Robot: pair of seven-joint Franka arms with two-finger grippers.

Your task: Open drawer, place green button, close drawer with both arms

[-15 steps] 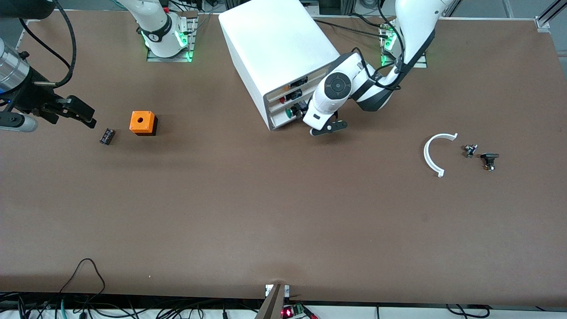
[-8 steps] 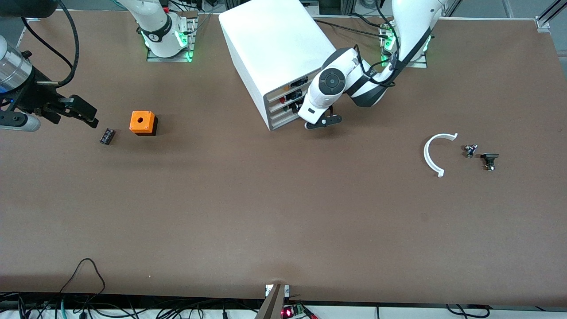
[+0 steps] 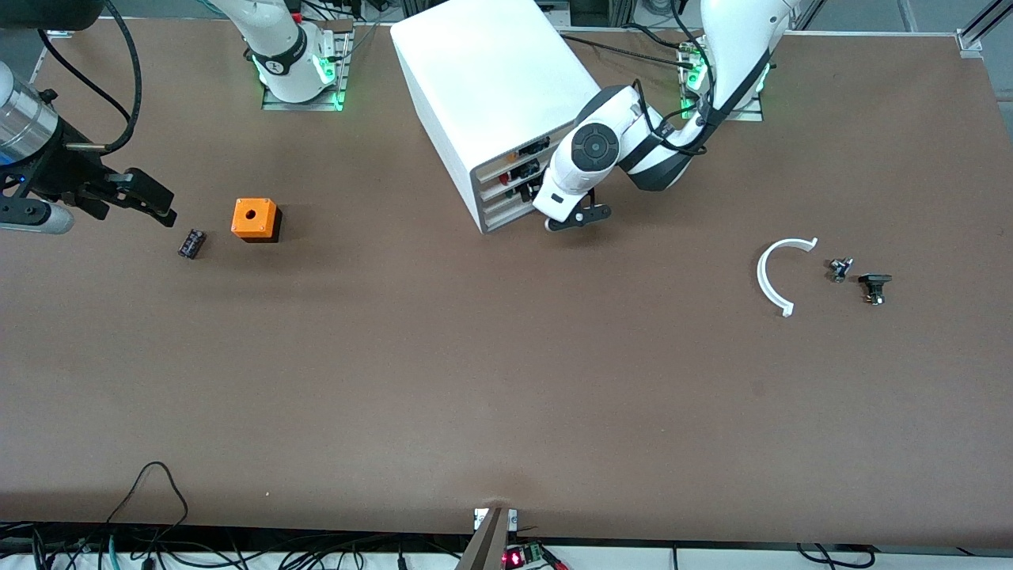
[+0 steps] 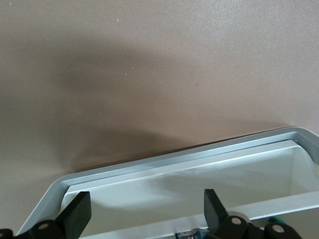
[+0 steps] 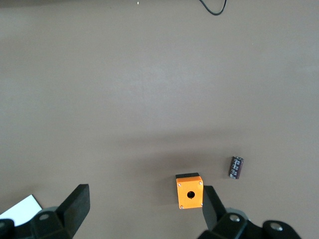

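Note:
The white cabinet [image 3: 495, 87] stands toward the arms' side at the middle of the table. Its third drawer [image 3: 506, 196] sits almost flush with the other fronts. My left gripper [image 3: 556, 212] is right at the drawer fronts, open and empty. In the left wrist view its fingers [image 4: 76, 215] stand wide apart over a white tray [image 4: 199, 181] in a grey frame. A speck of green [image 4: 273, 220] shows at that view's edge; I cannot tell if it is the button. My right gripper [image 3: 154, 202] waits open over the right arm's end of the table.
An orange cube with a round hole [image 3: 255, 218] and a small black component [image 3: 191, 242] lie near the right gripper; both show in the right wrist view [image 5: 190, 191] [image 5: 236, 167]. A white arc [image 3: 779, 273] and two small dark parts [image 3: 840, 268] [image 3: 874, 286] lie toward the left arm's end.
My left gripper has moved in against the cabinet front and the third drawer has slid in. The green cap that showed in it is now hidden. The right arm has hardly moved.

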